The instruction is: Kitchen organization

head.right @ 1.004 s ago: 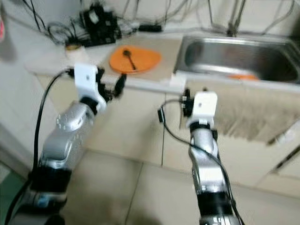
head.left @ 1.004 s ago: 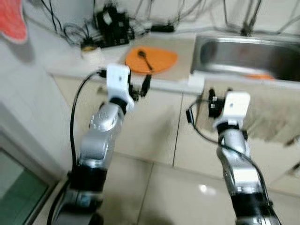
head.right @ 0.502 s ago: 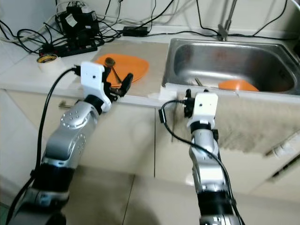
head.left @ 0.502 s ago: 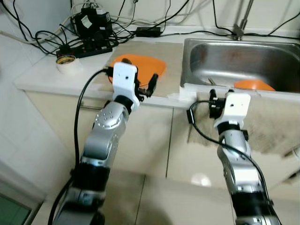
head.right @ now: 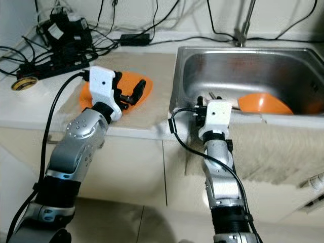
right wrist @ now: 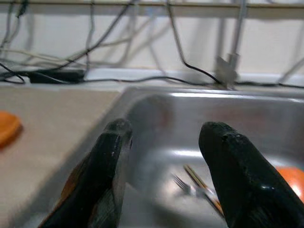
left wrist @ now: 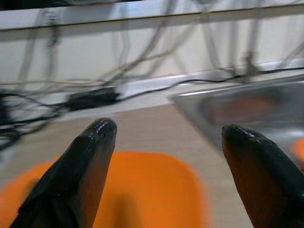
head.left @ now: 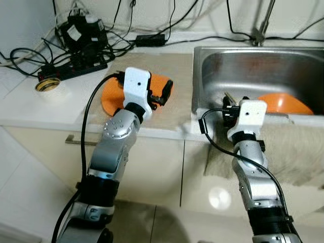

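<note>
An orange plate [head.left: 112,97] lies on a beige mat [head.left: 174,76] on the counter, left of the sink [head.left: 228,71]. My left gripper [head.left: 164,94] hovers open well above the plate's right part; its two black fingers [left wrist: 85,156] frame the plate [left wrist: 142,190] in the left wrist view. A second orange dish [head.left: 283,104] rests inside the sink at its front right. My right gripper [right wrist: 164,142] is open at the sink's front rim, looking in at a fork and thin utensils [right wrist: 197,183] on the steel bottom.
A black power strip, adapters and tangled cables [head.left: 81,45] crowd the back left of the counter. A tape roll [head.left: 46,85] sits near the left edge. A grey towel [head.left: 298,152] hangs over the front below the sink. The tap [head.left: 263,20] rises behind the basin.
The camera has come closer to the counter and looks more steeply down. Both grippers now sit above counter height: the left over the orange plate, the right at the sink's rim.
</note>
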`<state>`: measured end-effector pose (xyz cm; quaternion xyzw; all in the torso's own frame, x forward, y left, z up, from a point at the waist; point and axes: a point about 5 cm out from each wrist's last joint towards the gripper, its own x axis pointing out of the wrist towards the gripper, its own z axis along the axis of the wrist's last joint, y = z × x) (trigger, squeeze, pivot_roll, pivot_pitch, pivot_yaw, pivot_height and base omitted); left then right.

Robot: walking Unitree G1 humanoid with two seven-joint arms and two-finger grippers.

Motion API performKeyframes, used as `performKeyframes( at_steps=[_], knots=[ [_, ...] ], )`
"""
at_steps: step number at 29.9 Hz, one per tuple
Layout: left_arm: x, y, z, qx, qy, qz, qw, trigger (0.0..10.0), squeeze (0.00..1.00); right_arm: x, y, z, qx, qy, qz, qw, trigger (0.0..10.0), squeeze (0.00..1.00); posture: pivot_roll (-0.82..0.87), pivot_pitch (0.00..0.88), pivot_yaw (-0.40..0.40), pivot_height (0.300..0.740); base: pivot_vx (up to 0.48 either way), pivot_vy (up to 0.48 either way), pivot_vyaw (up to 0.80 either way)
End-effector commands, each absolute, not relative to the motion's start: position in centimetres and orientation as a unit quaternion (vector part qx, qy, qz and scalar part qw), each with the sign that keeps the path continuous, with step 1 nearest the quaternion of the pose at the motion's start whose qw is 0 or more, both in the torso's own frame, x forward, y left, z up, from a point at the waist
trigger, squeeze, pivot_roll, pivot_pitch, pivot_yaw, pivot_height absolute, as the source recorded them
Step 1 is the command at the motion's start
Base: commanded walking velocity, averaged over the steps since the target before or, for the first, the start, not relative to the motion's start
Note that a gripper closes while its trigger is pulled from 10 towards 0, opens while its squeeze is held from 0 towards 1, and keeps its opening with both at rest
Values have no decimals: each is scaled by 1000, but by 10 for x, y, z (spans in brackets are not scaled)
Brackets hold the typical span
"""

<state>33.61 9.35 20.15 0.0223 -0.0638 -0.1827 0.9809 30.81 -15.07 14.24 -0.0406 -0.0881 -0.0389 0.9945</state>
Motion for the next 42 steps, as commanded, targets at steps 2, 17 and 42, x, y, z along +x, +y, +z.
performKeyframes(
  at_steps=[2,17,42],
  knots=[
    [342,107,199,24,-42,-154,987,10000,0,310,-142,164,-49,-125,-22,991,10000,0,-13,0,66,740,0,0,0],
    [357,116,203,42,45,-161,985,10000,0,311,-146,177,-50,-139,-34,989,10000,0,-20,0,83,740,0,0,0],
    [388,122,201,8,194,-187,963,10000,0,312,-140,177,-46,-136,-34,989,10000,0,-38,0,114,740,0,0,0]
  ],
)
